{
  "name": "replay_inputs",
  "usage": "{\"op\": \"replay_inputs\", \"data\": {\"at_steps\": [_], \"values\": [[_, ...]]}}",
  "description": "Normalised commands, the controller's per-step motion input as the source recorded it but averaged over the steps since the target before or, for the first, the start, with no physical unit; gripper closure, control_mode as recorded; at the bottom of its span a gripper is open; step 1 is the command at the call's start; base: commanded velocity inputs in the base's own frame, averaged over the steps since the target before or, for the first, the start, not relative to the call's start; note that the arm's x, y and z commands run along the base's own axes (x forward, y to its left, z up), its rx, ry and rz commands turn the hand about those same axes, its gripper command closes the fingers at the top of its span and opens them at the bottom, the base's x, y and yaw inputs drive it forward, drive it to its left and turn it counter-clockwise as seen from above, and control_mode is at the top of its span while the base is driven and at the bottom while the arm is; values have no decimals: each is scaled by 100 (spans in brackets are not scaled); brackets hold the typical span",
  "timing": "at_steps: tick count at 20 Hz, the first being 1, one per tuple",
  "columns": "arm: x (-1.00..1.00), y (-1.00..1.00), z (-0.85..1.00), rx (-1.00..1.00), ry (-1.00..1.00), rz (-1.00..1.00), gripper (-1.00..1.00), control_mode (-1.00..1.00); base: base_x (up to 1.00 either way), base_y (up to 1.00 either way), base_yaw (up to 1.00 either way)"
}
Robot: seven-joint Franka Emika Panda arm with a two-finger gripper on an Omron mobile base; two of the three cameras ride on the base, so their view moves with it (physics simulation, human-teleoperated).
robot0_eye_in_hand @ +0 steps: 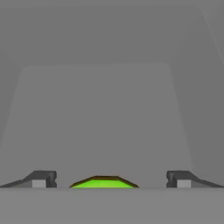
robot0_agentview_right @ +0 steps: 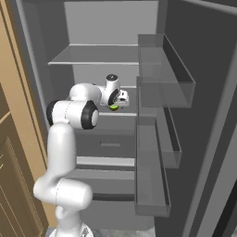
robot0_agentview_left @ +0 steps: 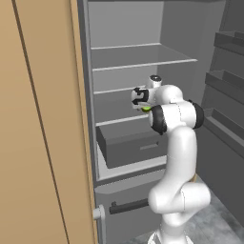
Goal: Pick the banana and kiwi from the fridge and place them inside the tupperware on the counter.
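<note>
The fridge (robot0_agentview_left: 143, 64) stands open and my arm reaches in over its middle shelf. The kiwi (robot0_eye_in_hand: 104, 182), bright lime green, lies on that shelf between my two fingertips (robot0_eye_in_hand: 43, 178), close to the hand. It peeks out as a green spot under the hand as kiwi (robot0_agentview_left: 146, 108) and kiwi (robot0_agentview_right: 113, 108). My gripper (robot0_eye_in_hand: 111, 178) is open, with its jaws wide on either side of the fruit and not touching it. The hand shows as gripper (robot0_agentview_left: 141, 100) and gripper (robot0_agentview_right: 119, 101). The banana, the tupperware and the counter are out of view.
A dark grey drawer (robot0_agentview_left: 133, 143) sits below the shelf I am working over. The tan wood-panelled door (robot0_agentview_left: 43, 143) stands close on the left. Grey door bins (robot0_agentview_right: 152, 152) jut out on the right. An upper shelf (robot0_agentview_right: 92, 58) hangs above the hand.
</note>
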Motion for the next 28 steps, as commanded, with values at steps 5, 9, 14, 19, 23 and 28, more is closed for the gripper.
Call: {"op": "replay_inputs", "data": {"at_steps": [5,9,14,19,23,28], "values": [[-1,-3,-46,0,0,0,-100,-100,0,0,0],[-5,0,-49,0,0,0,100,-100,0,0,0],[-13,0,-47,0,1,0,100,-100,0,0,0],[0,0,-6,0,0,0,100,-100,0,0,0],[-5,0,-4,0,0,0,100,-100,0,0,0],[-78,2,-13,0,-3,0,100,-100,0,0,0]]}}
